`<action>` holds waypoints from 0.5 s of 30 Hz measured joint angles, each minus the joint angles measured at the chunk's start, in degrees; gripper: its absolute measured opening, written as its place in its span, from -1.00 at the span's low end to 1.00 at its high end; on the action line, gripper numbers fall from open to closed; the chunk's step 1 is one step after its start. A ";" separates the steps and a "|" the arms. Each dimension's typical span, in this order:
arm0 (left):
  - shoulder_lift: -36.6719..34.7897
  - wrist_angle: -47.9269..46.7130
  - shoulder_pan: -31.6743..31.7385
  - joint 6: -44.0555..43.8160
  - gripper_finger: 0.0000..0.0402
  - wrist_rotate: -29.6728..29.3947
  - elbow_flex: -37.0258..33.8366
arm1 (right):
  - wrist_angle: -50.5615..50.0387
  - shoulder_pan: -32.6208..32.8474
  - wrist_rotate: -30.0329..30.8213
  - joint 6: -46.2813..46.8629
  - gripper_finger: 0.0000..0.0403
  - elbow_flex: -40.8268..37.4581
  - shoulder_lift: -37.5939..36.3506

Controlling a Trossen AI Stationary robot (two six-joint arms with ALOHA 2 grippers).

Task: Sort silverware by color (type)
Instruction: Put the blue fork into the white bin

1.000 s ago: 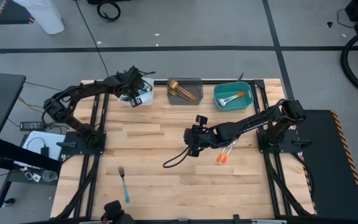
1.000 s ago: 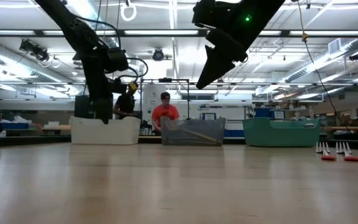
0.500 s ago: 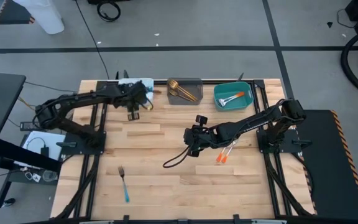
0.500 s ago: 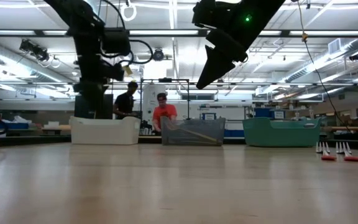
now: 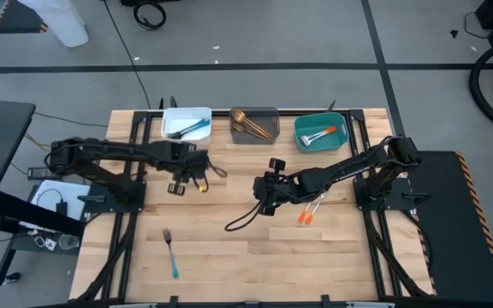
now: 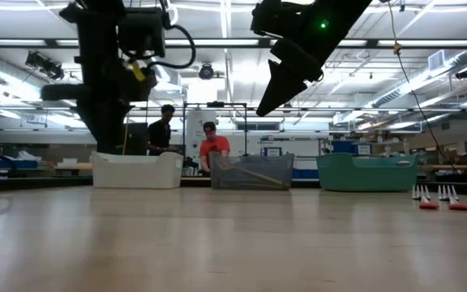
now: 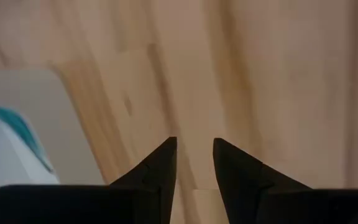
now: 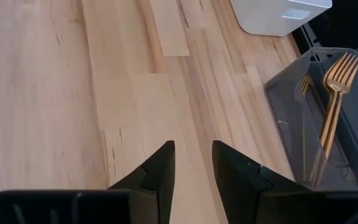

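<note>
Both jaws slightly apart, empty.

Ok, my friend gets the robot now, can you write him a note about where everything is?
Left pincer: open, empty, over bare wood near the white bin.
Right pincer: open, empty, waiting mid-table.
Done: blue utensils in the white bin, gold forks in the grey bin, orange-handled pieces in the teal bin.
Left: one blue-handled fork at the table's front left, and orange-handled utensils beside the right arm.
</note>
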 joint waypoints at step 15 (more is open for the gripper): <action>0.00 -1.13 -20.28 -7.94 -0.43 3.61 0.00 | -0.53 0.00 0.00 -0.23 -0.42 0.00 0.00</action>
